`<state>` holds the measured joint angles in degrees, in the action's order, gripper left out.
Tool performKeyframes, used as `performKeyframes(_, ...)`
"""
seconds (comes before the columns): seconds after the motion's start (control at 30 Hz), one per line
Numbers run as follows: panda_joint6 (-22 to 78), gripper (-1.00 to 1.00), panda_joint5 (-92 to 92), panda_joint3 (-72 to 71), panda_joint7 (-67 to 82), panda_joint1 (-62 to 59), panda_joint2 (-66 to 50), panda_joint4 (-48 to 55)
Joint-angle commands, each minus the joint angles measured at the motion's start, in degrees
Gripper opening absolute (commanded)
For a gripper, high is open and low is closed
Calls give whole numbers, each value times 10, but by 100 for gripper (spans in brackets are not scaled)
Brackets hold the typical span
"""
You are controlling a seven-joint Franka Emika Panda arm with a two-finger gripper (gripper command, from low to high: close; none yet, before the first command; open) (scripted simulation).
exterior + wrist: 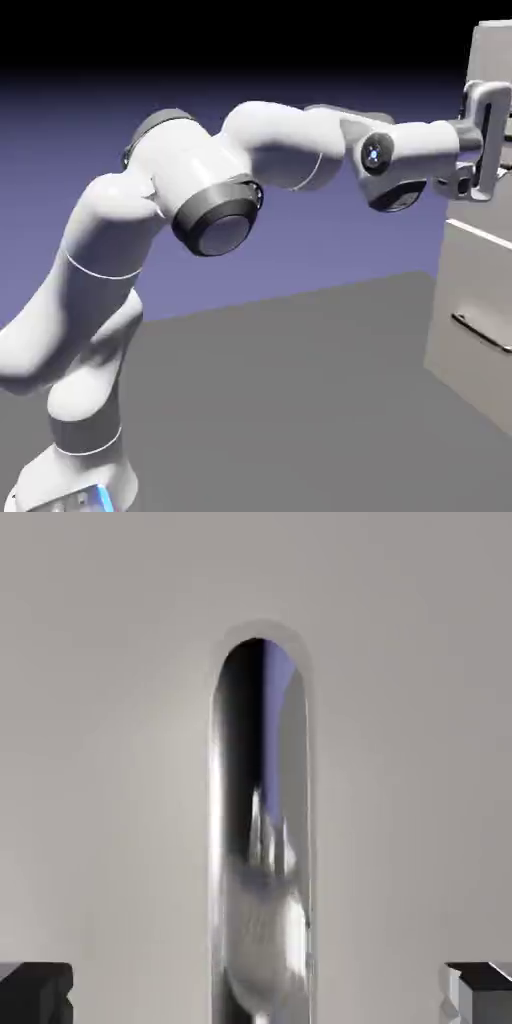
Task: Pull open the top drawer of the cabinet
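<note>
White arm, exterior view: it rises from the lower left, bends over the dark grey bench and reaches to the cabinet at the exterior view's right. Its hand is at the top drawer, which is the upper light grey front and is partly hidden behind the hand. Below the seam sits the lower drawer, its slim dark bar handle in plain sight and well apart from the hand. Hand view: the pale drawer front fills the background, and the top drawer's handle — polished, round-ended, mirror-like — runs upright from the bottom edge to the upper part of the picture. Fingertips show at both lower corners, standing wide apart, one on each side of the bar — hand open, touching neither side of it, holding nothing.
</note>
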<state>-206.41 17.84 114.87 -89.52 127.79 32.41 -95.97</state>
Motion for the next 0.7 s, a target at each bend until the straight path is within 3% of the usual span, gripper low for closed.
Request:
performKeyframes(0.0, 0, -100, 0, 0, 0, 0, 0, 0)
performKeyframes(0.67, -66, -100, -55, -350, -93, -415, -64, -281)
